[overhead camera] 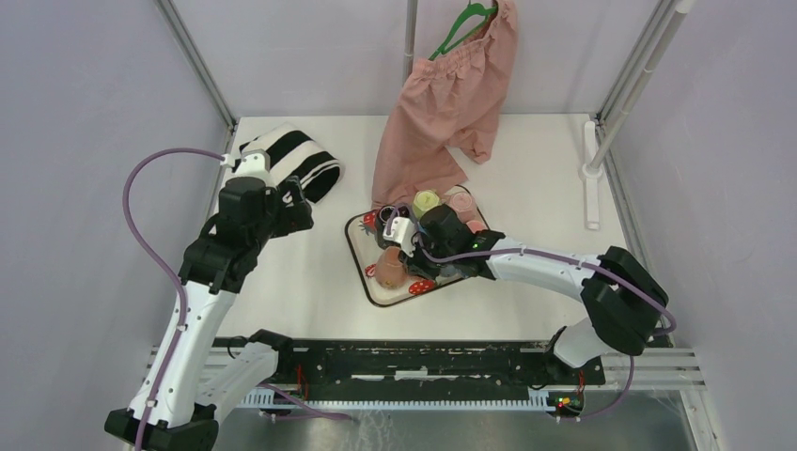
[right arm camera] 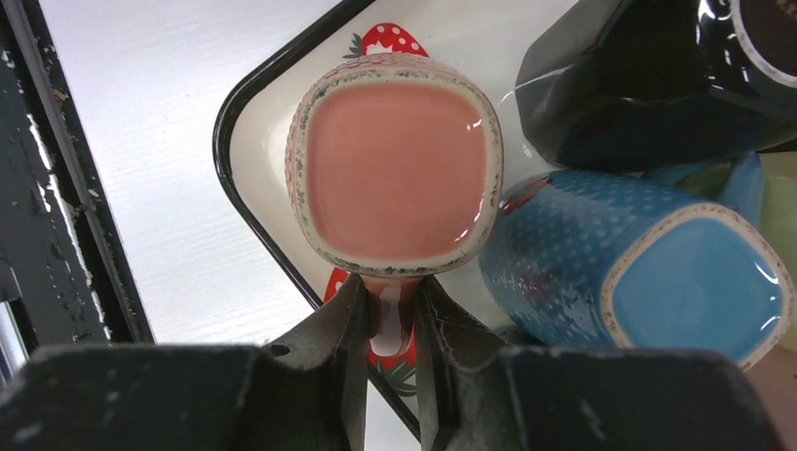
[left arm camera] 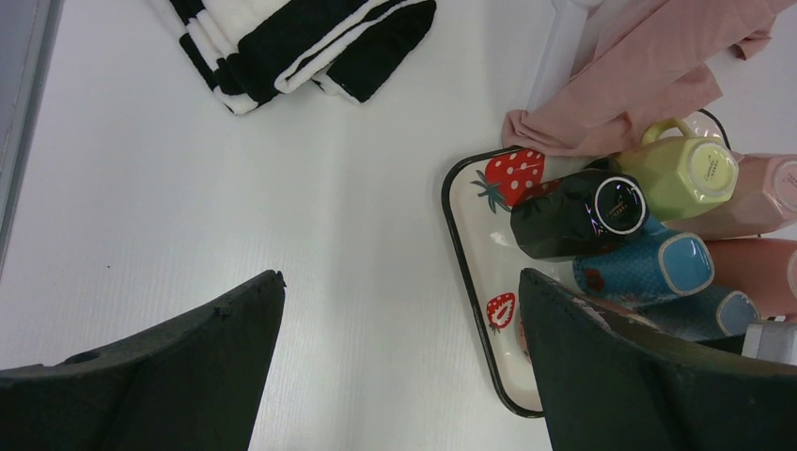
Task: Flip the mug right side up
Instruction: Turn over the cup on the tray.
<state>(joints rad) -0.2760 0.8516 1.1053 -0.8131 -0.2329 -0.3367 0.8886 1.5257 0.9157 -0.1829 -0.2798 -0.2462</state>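
Jaws of the left tool (left arm camera: 402, 282) stand spread wide over bare bench (left arm camera: 169, 207) at the left of the top view, holding nothing, well apart from the mugs. At centre, the pink mug (right arm camera: 399, 169) is held just above the strawberry tray (right arm camera: 263, 127), its base facing the wrist camera, touching a blue mug (right arm camera: 601, 254). The right tool (right arm camera: 390, 305), far nearer, pinches its handle from the lower edge.

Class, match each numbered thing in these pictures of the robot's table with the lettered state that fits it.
1 pink mug
2 striped cloth
3 shorts
4 left gripper

a hanging from a green hanger
b open, holding nothing
c handle pinched by the right gripper
d lying on the table, off the tray

Pairs: 1-c, 2-d, 3-a, 4-b
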